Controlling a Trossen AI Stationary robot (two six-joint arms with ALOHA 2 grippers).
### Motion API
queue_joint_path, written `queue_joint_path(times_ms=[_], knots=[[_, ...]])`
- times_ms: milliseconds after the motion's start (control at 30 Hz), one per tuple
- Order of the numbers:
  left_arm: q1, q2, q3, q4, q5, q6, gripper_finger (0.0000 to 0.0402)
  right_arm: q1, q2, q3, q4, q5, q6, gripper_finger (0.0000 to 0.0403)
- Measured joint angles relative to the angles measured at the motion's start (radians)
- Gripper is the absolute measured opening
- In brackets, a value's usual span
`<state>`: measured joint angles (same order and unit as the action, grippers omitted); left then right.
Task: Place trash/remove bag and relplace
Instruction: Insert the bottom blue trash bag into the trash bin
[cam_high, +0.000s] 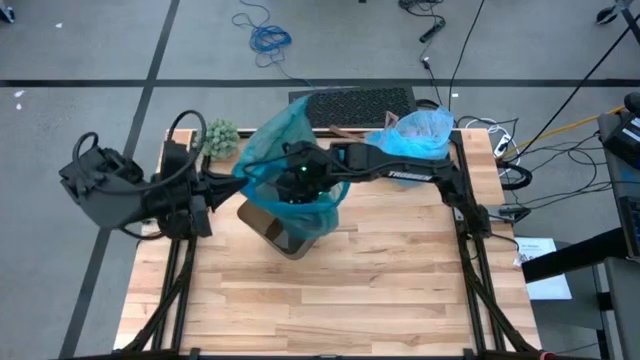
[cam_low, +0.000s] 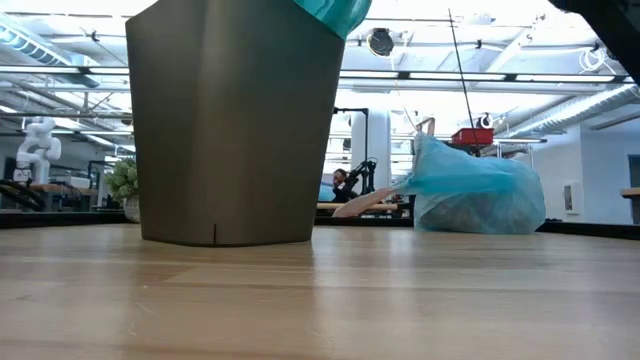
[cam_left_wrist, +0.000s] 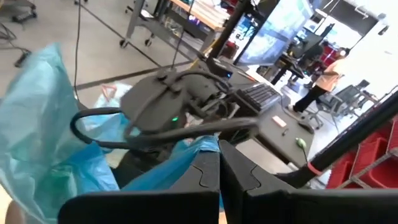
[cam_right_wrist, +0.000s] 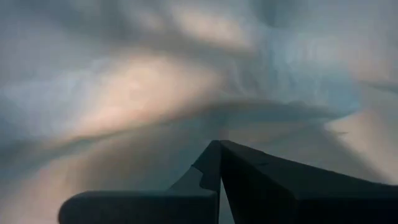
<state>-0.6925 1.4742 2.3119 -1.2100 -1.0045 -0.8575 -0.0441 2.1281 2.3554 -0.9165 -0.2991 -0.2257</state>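
Right arm's fingers (cam_right_wrist: 219, 149), pressed together and empty, reach down inside the teal liner (cam_high: 290, 150) in the bin (cam_low: 235, 120); left fingers (cam_left_wrist: 219, 171) shut alongside; the bag (cam_high: 415, 132) lies at the bench's (cam_high: 380, 290) far edge.

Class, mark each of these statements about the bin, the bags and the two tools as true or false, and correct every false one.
1. A teal-green bag is draped over the bin. True.
2. The light blue bag lies at the near edge of the table, in front of the bin. False: it sits at the far edge, beyond the bin.
3. The right tool is shut and surrounded by bag plastic. True.
4. The left tool is wide open. False: its fingers are together.
5. The green plant stands inside the bin. False: it stands on the table near the far left corner.
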Motion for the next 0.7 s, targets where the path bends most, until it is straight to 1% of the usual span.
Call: queue_joint_path(times_ms=[67,233,400,467,600,700], knots=[[-0.012,0.006,0.000,-0.007,-0.001,-0.024,0.0000,0.004,0.005,-0.001,0.007,-0.021,0.008,0.0000],[-0.033,0.011,0.000,-0.006,-0.008,-0.051,0.0000,0.017,-0.013,0.002,0.073,-0.021,0.008,0.0000],[-0.037,0.011,0.000,-0.022,-0.040,-0.053,0.0000,0.017,-0.005,0.001,0.125,-0.023,0.024,0.0000],[-0.036,0.011,0.000,-0.055,-0.048,-0.067,0.0000,0.017,-0.002,0.001,0.155,-0.020,0.031,0.0000],[-0.037,0.011,0.000,-0.149,-0.051,-0.153,0.0000,0.019,-0.001,0.000,0.261,-0.020,0.052,0.0000],[-0.037,0.011,0.000,-0.177,-0.050,-0.179,0.0000,0.019,-0.002,0.000,0.303,-0.020,0.087,0.0000]])
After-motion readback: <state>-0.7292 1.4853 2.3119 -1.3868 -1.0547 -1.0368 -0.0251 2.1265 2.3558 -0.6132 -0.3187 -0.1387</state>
